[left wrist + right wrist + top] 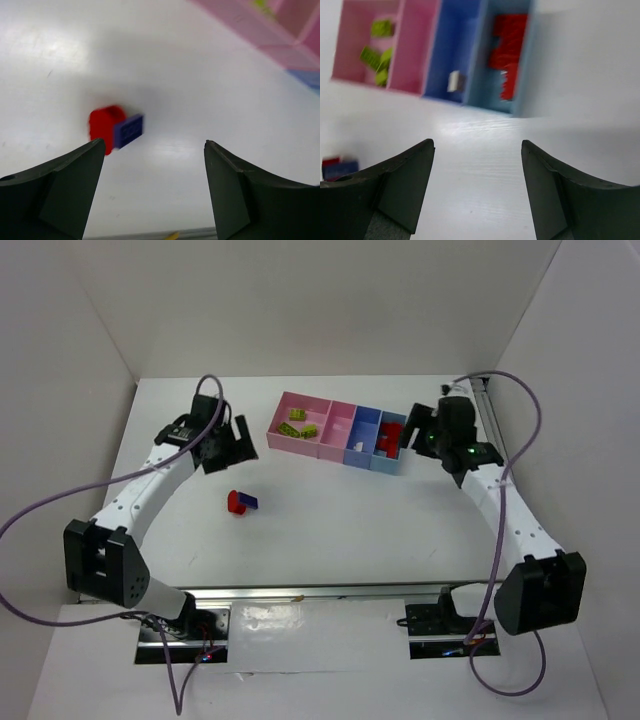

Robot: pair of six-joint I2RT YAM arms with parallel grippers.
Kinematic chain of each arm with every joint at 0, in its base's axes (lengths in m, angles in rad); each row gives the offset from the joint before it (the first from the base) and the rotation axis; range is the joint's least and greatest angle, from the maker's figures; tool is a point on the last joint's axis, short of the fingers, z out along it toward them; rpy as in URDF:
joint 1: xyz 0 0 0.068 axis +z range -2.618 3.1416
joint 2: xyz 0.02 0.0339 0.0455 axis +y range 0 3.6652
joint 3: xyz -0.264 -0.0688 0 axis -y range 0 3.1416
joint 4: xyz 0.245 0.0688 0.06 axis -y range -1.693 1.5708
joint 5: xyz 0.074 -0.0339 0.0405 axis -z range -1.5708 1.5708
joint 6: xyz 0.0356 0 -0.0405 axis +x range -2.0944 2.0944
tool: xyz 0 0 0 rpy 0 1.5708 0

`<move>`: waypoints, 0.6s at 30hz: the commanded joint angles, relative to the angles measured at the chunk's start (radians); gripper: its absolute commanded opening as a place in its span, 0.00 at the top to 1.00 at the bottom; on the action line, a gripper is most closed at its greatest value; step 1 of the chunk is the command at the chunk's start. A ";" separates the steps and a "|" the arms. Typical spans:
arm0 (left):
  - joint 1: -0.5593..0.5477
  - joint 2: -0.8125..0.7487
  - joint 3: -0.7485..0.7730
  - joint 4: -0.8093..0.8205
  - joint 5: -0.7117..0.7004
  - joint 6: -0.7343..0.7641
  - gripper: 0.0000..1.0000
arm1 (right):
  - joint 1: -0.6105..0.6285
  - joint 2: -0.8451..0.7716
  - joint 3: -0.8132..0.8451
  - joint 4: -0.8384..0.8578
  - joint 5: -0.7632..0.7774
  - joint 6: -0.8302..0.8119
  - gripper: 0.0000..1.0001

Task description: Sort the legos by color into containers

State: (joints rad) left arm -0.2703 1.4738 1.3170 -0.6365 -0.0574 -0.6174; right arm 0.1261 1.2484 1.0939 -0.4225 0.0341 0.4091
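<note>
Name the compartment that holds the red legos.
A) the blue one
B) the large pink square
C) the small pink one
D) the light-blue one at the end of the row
D: the red legos lie inside the light-blue compartment at the end of the row.

White arms [150, 485], black joints [100, 560], purple cables [50, 500]

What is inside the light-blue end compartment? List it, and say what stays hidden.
Red legos piled together in the light-blue compartment; no other colour shows. Their count is unclear, and anything beneath the pile is covered.
</note>
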 commanded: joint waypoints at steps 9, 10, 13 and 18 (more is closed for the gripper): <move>0.298 -0.124 -0.160 -0.160 0.165 -0.021 0.11 | 0.584 0.336 0.222 0.046 -0.057 -0.352 0.18; 0.315 -0.112 -0.160 -0.179 0.177 -0.021 0.10 | 0.645 0.361 0.213 0.074 -0.057 -0.372 0.17; 0.351 -0.070 -0.180 -0.189 0.226 -0.021 0.10 | 0.806 0.340 0.051 0.320 0.057 -0.548 0.09; 0.381 -0.058 -0.200 -0.180 0.280 -0.030 0.10 | 0.854 0.410 0.021 0.526 0.053 -0.609 0.00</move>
State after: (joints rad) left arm 0.0986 1.4197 1.1248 -0.7937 0.1524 -0.6556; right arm 1.0153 1.6375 1.0710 -0.0746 0.0982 -0.1085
